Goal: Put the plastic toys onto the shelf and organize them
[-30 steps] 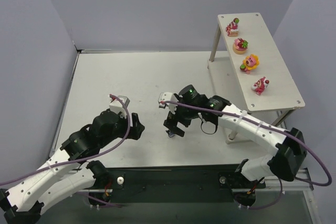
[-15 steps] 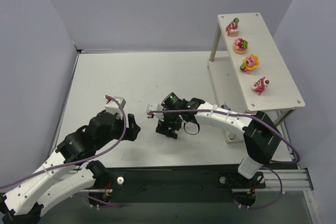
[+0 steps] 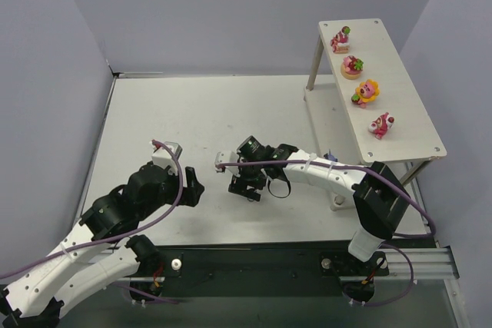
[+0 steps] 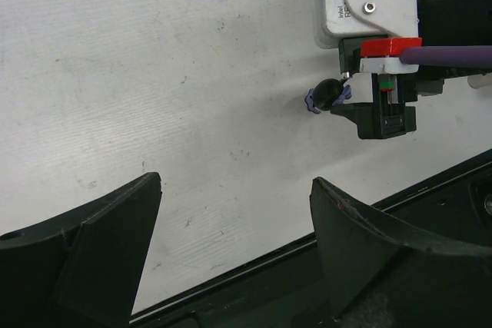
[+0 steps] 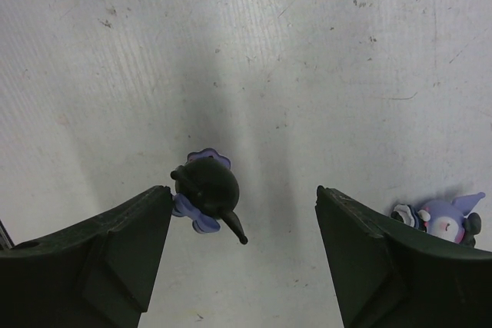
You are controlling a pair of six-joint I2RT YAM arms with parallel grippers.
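Four pink, red and yellow toys (image 3: 367, 91) stand in a row on the shelf's top board (image 3: 400, 90). My right gripper (image 5: 244, 197) is open, low over the white table. A dark round toy with a blue-purple bow (image 5: 207, 190) stands between the jaws, touching or nearly touching the left finger (image 5: 115, 251). A second purple toy with a white face (image 5: 442, 217) lies just outside the right finger. In the top view the right gripper (image 3: 246, 187) hides the dark toy. My left gripper (image 4: 236, 186) is open and empty, left of the dark toy (image 4: 323, 97).
A small purple thing (image 3: 330, 156) shows by the shelf's lower board, behind my right arm. The table's black front rail (image 3: 254, 255) runs in front of both grippers. The right gripper's camera housing (image 4: 369, 5) is in the left wrist view.
My right gripper has moved left and towards the front, and now straddles the dark toy. My left arm has shifted slightly left.
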